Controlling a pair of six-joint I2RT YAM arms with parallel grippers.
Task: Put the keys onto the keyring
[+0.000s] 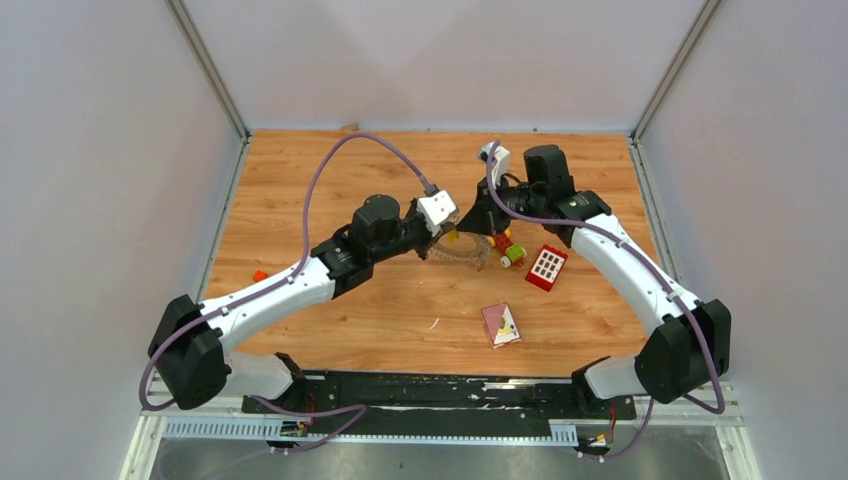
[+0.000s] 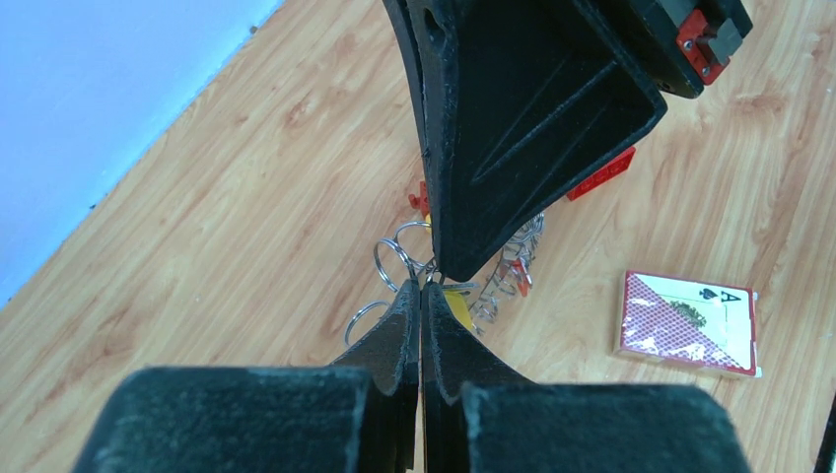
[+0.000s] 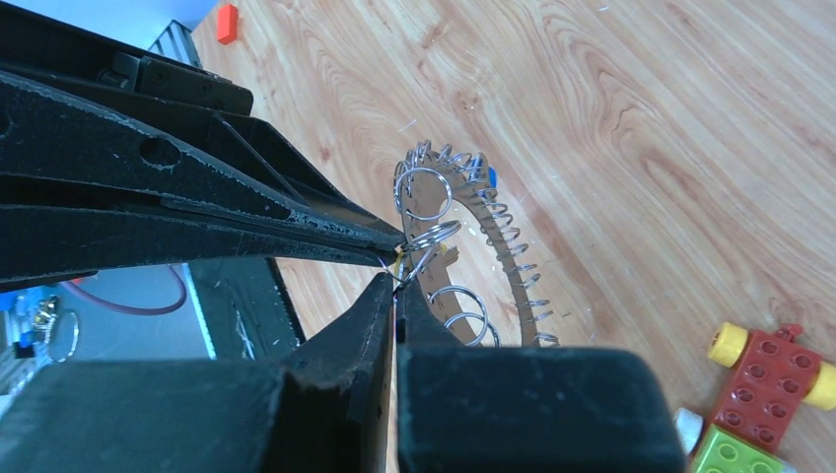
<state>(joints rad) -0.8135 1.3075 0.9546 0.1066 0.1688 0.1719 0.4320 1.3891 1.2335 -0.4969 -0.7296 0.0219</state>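
While left gripper (image 2: 422, 296) and right gripper (image 3: 396, 291) pinch fully shut, tip to tip above the keyring (image 3: 503, 241) hanging from them, a yellow key (image 2: 455, 302) sits right at their tips; whether either truly grips it, I cannot tell. Any tug apart could drop it; no container shows anywhere.

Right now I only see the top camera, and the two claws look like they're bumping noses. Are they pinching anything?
Observer: On the left wrist camera the left gripper is shut, with a yellow key tag right beside its tips.
Operator: Is the other claw shut too?
Observer: Yes; the right wrist camera shows the right gripper shut, tips meeting the left one's.
Operator: Any rings there?
Observer: Small split rings cluster at the tips, beside the keyring.
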